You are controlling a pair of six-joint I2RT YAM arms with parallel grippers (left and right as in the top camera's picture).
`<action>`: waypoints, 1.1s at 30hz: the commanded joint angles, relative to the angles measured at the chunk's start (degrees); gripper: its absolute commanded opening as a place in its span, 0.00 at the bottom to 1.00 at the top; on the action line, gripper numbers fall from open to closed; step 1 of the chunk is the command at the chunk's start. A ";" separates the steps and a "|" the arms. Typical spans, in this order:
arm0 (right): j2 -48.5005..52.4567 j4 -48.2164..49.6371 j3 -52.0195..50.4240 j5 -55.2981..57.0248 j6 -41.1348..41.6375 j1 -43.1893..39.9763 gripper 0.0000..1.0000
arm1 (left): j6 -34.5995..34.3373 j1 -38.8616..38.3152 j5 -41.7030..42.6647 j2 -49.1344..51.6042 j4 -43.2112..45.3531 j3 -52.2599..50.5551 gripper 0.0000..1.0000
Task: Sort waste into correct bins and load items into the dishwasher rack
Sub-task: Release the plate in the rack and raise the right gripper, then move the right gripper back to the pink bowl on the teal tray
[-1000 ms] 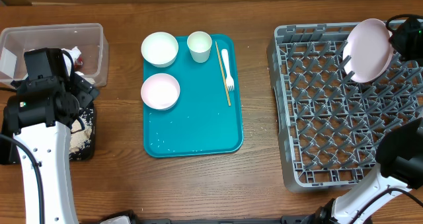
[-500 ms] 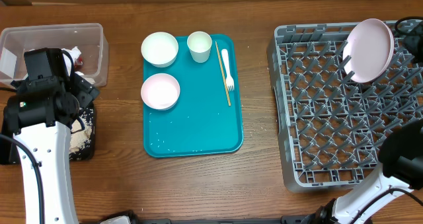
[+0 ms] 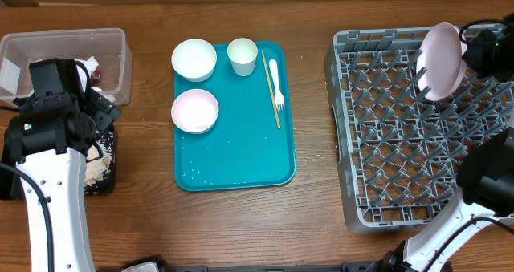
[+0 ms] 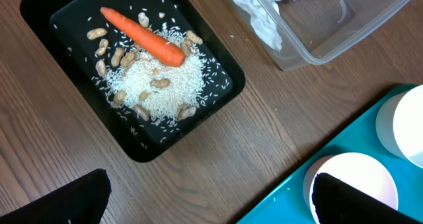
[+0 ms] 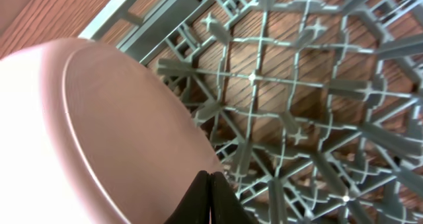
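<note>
Plate (image 3: 442, 59): pushed by shut right gripper (image 5: 209, 189), judged being stood in rack (image 3: 385, 136), 2 o'clock. Left gripper (image 4: 211, 204): spread.

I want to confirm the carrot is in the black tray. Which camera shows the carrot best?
The left wrist view: the carrot lies fully visible in the black tray, among white grains and peanuts. Overhead, the left arm hides it. The right wrist view shows only the plate and rack.

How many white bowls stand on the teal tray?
2. One bowl sits in the teal tray's top-left corner; the second bowl just below it. None seems hidden.
</note>
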 commanded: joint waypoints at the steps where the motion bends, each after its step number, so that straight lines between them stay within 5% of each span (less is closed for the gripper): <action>1: -0.83 -0.94 1.31 -2.58 -1.46 -0.13 0.04 | -0.96 0.26 -1.16 0.13 0.15 1.09 1.00; 20: -11.54 -3.41 4.63 -11.32 0.50 -0.09 0.12 | -0.96 0.26 -1.16 0.13 0.15 1.09 1.00; 27: -17.64 -3.45 4.61 -28.04 -0.20 2.95 0.53 | -0.96 0.26 -1.16 0.13 0.15 1.09 1.00; 32: -18.71 -3.61 4.59 -28.94 -0.20 11.65 0.97 | -0.96 0.26 -1.18 0.13 0.15 1.09 1.00; 33: -18.67 -3.21 4.46 -28.87 -0.20 14.62 1.00 | -0.96 0.26 -1.18 0.13 0.15 1.09 1.00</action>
